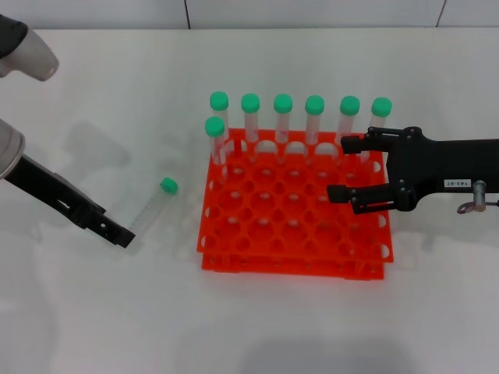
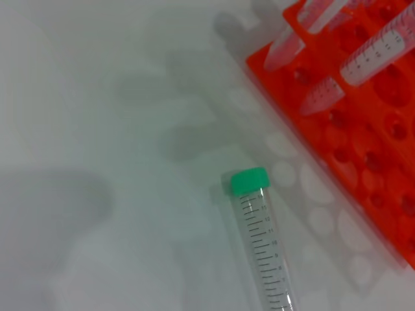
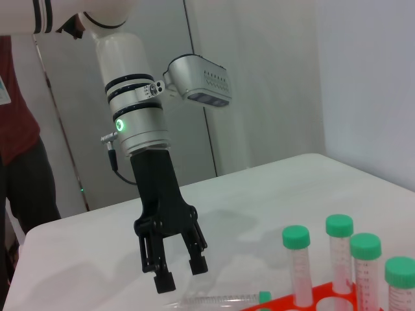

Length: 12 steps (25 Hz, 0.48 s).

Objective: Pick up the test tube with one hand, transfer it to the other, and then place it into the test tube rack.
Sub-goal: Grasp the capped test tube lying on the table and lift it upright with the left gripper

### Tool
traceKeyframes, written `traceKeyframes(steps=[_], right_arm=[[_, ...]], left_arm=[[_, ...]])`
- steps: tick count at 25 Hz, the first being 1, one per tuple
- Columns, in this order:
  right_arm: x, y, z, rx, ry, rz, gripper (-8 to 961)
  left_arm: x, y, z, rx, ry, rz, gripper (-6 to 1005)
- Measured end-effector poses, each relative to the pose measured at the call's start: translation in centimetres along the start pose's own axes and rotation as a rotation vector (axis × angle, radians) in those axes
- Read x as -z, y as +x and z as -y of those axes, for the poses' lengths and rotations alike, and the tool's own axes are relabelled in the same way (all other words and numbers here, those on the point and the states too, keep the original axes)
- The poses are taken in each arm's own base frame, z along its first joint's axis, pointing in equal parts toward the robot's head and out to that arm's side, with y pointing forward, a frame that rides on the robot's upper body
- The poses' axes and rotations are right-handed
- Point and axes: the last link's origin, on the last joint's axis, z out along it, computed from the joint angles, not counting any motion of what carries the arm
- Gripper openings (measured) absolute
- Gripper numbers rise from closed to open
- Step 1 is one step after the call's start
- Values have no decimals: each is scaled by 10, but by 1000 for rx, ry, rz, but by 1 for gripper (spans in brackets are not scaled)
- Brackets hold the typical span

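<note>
My left arm reaches down over the white table, its pincer pointing downward, fingers apart and empty, just above the tube lying flat beside the orange rack. My right arm extends level over the rack; its pincer is spread wide, holding nothing. Seven capped tubes stand upright in the rack.

Test tube – clear smooth plastic, green cap. Test tube rack at 3 o'clock – glossy orange-red plastic. Left gripper – matt black; table smooth white.
</note>
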Motion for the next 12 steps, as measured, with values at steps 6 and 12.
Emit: traceKeyframes(steps=[6, 12], right_arm=[[0, 0, 0, 1, 0, -1, 874], [0, 0, 0, 2, -1, -1, 874]], left_arm=[[-3, 2, -2, -10, -1, 8, 747], [-5, 9, -5, -25, 4, 2, 730]])
